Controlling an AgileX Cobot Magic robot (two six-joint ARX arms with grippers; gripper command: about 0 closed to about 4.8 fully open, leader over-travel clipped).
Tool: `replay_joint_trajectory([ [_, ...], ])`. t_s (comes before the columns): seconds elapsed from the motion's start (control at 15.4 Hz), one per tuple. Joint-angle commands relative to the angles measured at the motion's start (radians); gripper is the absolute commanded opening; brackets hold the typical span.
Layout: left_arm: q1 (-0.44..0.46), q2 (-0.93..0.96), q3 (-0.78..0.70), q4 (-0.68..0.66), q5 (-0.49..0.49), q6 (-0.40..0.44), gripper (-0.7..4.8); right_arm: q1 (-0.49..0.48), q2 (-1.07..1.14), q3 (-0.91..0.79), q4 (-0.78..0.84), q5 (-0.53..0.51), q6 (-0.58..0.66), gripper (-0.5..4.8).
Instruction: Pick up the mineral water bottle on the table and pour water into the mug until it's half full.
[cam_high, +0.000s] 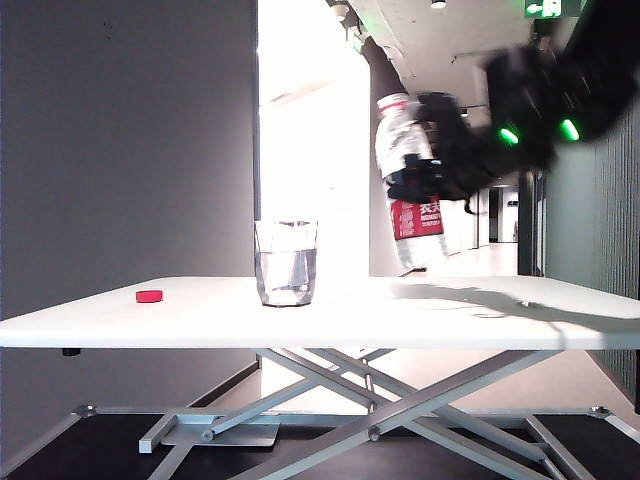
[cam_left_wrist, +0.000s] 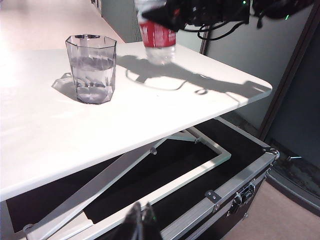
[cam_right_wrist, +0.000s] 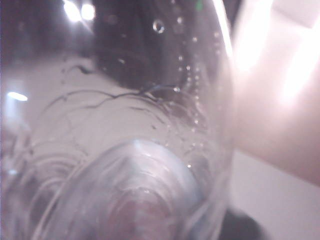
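Exterior view, going left to right: a red cap (cam_high: 149, 295) is sitting at the far left of the table (cam_high: 480, 325), so the bottle is open for pouring. Near the middle the mug (cam_high: 287, 262) is standing upright, looking roughly half full of water (cam_high: 287, 268), so I'd guess the pour is about done. Up and right of it, well clear of the rim, the right gripper (cam_high: 420, 165) is clamping the bottle (cam_high: 408, 180) around its middle, nearly upright, which keeps anything from spilling. The right wrist view is just showing wet clear plastic up close. The left gripper (cam_left_wrist: 141, 220) is held higher than the table top, out of the way, fingers together as far as I can see.
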Motion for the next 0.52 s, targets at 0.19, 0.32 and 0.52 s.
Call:
replay_joint_trajectory([
  [0.19,-0.001,0.0,0.002,-0.006,0.043,0.004,-0.05,-0.069,0.157,0.008,0.344,-0.285,0.165,1.79],
  [0.32,-0.001,0.0,0.002,-0.007,0.052,0.004,-0.05,-0.07,0.175,0.009,0.36,-0.328,0.16,1.8],
  [0.52,-0.002,0.0,0.002,-0.007,0.053,0.011,-0.05,-0.071,0.178,0.009,0.354,-0.382,0.121,2.0],
])
